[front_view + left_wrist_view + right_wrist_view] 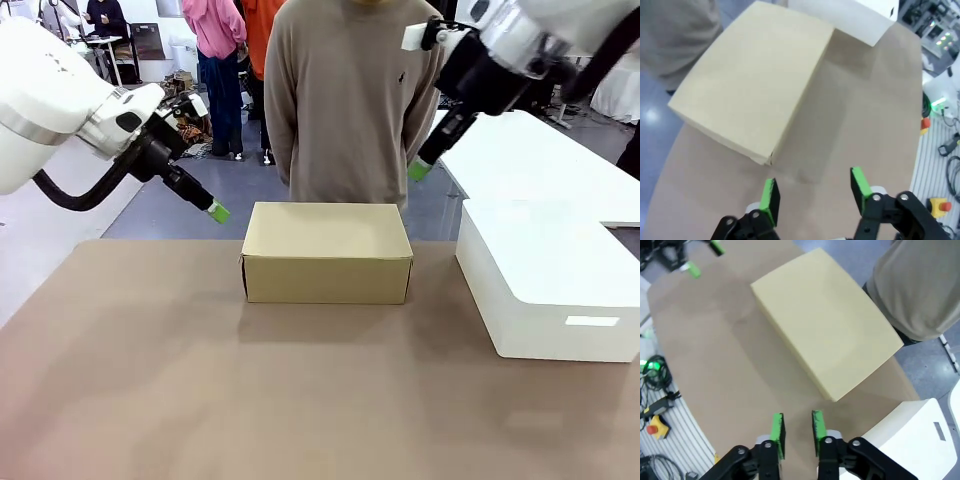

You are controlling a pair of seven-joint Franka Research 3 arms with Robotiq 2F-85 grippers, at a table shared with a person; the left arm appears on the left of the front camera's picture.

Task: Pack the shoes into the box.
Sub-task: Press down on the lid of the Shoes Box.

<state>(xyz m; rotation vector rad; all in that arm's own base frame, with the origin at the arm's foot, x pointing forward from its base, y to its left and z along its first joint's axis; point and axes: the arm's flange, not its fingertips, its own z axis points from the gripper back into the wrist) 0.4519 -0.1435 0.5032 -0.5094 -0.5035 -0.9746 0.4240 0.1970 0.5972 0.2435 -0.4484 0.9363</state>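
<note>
The tan box (326, 250) sits with its lid down at the table's far middle, in front of the person. The shoes are out of view. My left gripper (216, 211) hangs in the air to the left of the box and a little above it. In the left wrist view its fingers (815, 192) stand wide apart with nothing between them, and the box (755, 75) lies ahead. My right gripper (418, 170) hovers above and to the right of the box. In the right wrist view its pads (797, 432) stand a narrow gap apart, empty, with the box (825, 325) below.
A larger white box (545, 280) stands on the table's right side, close to the tan box. A person in a beige sweater (345, 100) stands right behind the tan box. The brown tabletop (300, 400) stretches bare toward me.
</note>
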